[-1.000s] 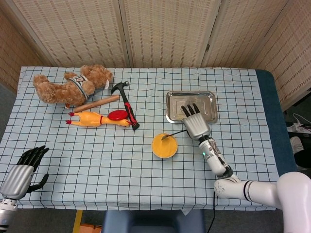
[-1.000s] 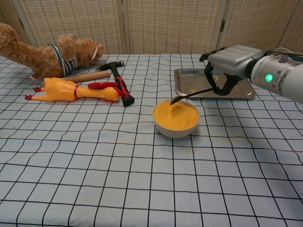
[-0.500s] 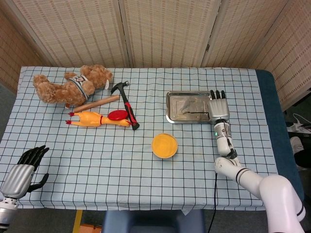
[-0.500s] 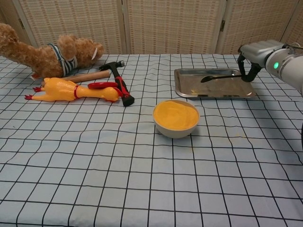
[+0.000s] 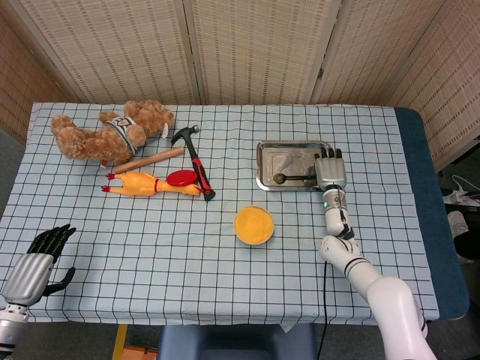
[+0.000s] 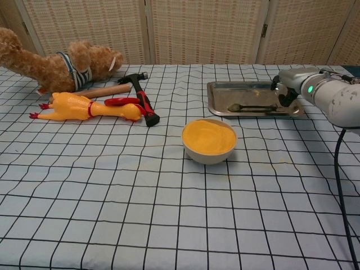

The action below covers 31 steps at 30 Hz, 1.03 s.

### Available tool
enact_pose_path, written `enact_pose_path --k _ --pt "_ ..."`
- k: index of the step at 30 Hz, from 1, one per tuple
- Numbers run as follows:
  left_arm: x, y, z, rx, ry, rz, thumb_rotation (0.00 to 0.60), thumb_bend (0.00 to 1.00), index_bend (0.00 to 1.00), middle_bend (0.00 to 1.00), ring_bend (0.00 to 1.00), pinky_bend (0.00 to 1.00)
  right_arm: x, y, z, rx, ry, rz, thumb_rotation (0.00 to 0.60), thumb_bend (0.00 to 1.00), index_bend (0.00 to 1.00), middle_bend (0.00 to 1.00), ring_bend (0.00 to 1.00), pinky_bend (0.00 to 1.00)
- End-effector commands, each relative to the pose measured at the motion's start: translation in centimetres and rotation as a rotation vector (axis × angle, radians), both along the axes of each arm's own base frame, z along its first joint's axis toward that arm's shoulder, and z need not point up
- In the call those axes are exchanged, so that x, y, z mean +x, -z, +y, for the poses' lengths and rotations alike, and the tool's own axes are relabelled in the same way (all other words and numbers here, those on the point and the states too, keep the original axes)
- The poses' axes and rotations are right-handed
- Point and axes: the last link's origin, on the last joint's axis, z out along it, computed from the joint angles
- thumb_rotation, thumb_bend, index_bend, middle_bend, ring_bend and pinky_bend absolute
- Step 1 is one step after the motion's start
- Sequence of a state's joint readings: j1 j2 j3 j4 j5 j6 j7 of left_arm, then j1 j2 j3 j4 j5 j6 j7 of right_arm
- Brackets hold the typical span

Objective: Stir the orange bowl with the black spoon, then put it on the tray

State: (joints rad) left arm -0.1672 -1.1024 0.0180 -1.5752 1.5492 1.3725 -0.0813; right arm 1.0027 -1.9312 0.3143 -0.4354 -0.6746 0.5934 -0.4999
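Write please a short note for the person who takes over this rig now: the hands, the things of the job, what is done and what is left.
Right hand: at the tray's right edge, open, just clear of the spoon's handle.
Left hand: open, idle at the near left table corner.
Black spoon: lying in the metal tray.
Orange bowl: on the cloth, in front of the tray.
Done: spoon is in the tray.
Left: withdraw the right hand.

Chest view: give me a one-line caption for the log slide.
Right hand has released the black spoon in the metal tray, behind the orange bowl.
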Motion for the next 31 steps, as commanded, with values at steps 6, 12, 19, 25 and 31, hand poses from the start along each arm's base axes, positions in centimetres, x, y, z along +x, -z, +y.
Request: enact_pose_path --k 6,12,19,25,31 --pt "0.1 -0.1 -0.2 0.006 0.008 0.0 0.6 0.42 0.0 0.0 0.0 0.08 0.4 -5.2 2.6 -0.076 -0.121 -0.1 0.6 0.41 0.0 0.03 0.0 0.0" --pt "0.1 -0.1 -0.1 0.018 0.009 0.013 0.6 0.42 0.0 0.0 0.0 0.08 0.0 -10.9 13.9 -0.074 -0.243 -0.145 0.6 0.38 0.0 0.01 0.0 0.0" --pt "0.3 0.3 -0.3 0.035 0.012 0.05 0.6 0.42 0.0 0.0 0.0 0.09 -3.7 -14.8 26.5 -0.178 -0.253 -0.126 0.6 0.38 0.0 0.0 0.0 0.0" --pt "0.9 0.6 -0.3 0.118 0.059 0.049 0.6 0.42 0.0 0.0 0.0 0.1 -6.6 -16.0 31.4 -0.238 -0.212 -0.078 0.6 0.38 0.0 0.0 0.0 0.0" --pt "0.9 0.9 -0.3 0.132 0.07 0.056 0.6 0.42 0.0 0.0 0.0 0.1 -6.9 -17.3 31.4 -0.262 -0.19 -0.1 0.6 0.38 0.0 0.0 0.0 0.0"
